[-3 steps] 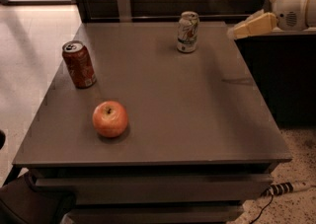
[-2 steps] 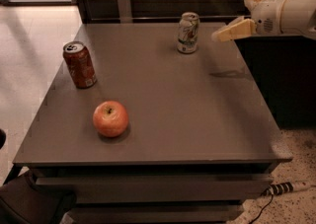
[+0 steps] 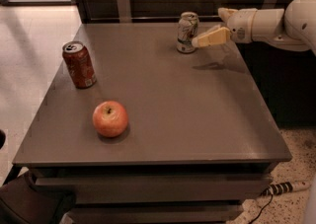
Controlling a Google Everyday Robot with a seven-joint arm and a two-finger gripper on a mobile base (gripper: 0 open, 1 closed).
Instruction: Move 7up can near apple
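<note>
7up can [image 3: 187,32] upright at the far side of the table, gripper [image 3: 208,27] spread just to its right.

Nearest, left of centre on the grey table [image 3: 197,114], sits the apple [image 3: 110,118], stem up. Farther back on the left a red-brown can [image 3: 79,64] stands upright. The 7up can's long axis is vertical, silver top up, well apart from the apple. The gripper comes in from the right; its lower finger [image 3: 212,37] ends at the can's side, though I cannot tell if it touches.

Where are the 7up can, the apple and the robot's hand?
7up can [image 3: 187,33], camera view: middle of its label.
apple [image 3: 110,118], camera view: middle of its skin.
hand [image 3: 207,26], camera view: between its fingertips, beside the can.
</note>
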